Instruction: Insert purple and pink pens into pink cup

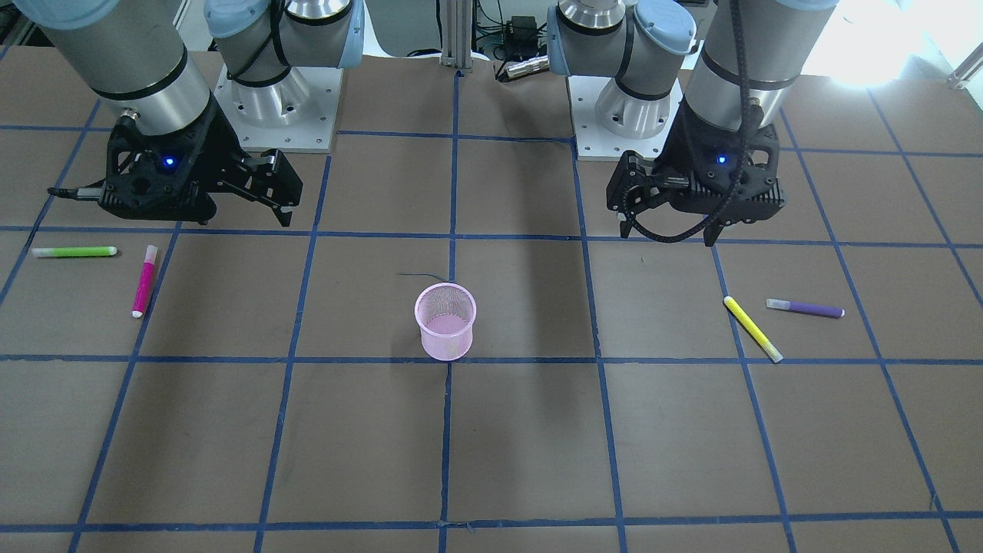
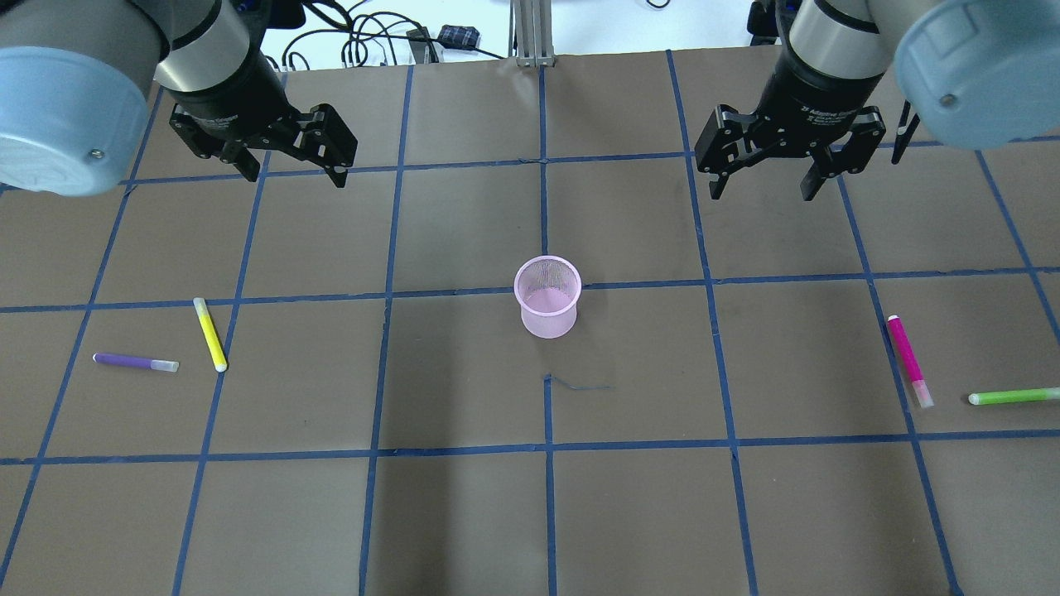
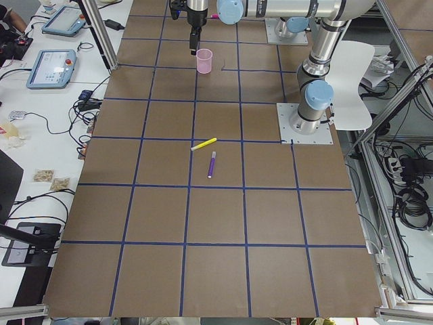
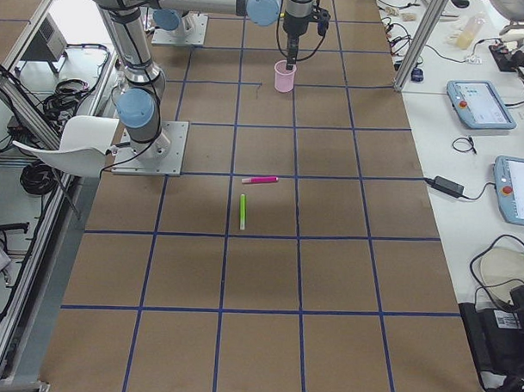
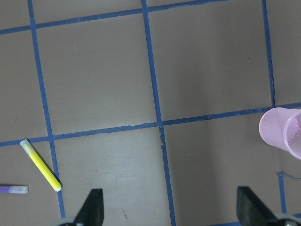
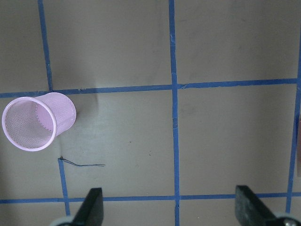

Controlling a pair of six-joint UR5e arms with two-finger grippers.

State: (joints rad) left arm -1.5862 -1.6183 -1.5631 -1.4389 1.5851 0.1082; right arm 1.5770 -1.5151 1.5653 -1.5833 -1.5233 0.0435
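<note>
Careful: left gripper [image 2: 294, 172] and right gripper [image 2: 762, 190] gape empty. You could snag the yellow pen [image 2: 209, 334] near the left-edge purple pen [image 2: 132, 362], or the green pen [image 2: 1012, 396] near the right-edge pink pen [image 2: 907, 358]; the pink cup [image 2: 546, 302] stands mid-table.

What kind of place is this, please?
Most likely a robotics laboratory: a left arm and right arm bolted to a table taped into a blue grid, teach pendants on the side bench.

My left gripper [image 2: 294, 172] hangs with its fingers pointing down and its jaws spread wide. My right gripper [image 2: 760, 192] hangs at the same height, well apart from it, jaws equally wide. Both arms reach forward, wrists bent downward.
</note>
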